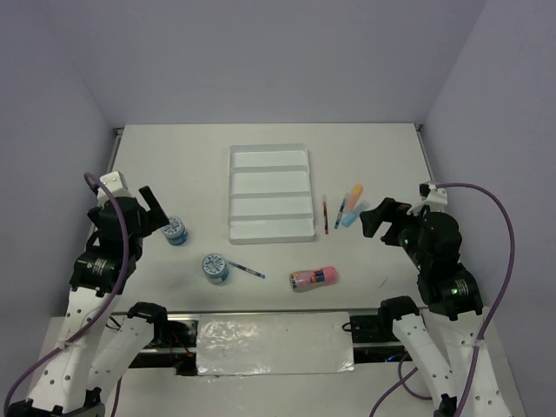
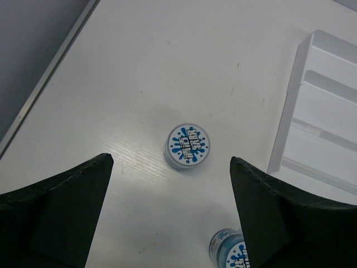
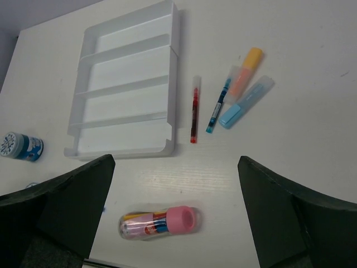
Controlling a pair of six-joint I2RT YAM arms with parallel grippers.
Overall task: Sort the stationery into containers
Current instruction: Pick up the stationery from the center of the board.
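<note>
None of the stationery is sorted: the white four-compartment tray (image 1: 269,183) lies empty at the middle of the counter. One blue tub (image 1: 176,231) and a second tub (image 1: 215,268) sit toward the left edge, pens (image 1: 325,215) and markers (image 1: 351,198) toward the right edge, and a pink-capped tube (image 1: 314,278) sits near the front edge. The left end effector (image 1: 156,211) and right end effector (image 1: 374,217) hover released, grasping nothing.

**Right wrist: what lies on your desk**

On your desk (image 3: 307,139) you have:
- one white tray (image 3: 128,67) with four long compartments
- just right of it, a red pen (image 3: 194,110), a blue pen (image 3: 218,106), an orange marker (image 3: 245,72) and a light-blue marker (image 3: 245,102)
- a pink-capped tube (image 3: 159,221) on its side
- a blue tub (image 3: 21,146) at far left

Your right hand (image 3: 175,162) has its fingers (image 3: 56,212) spread wide.
</note>
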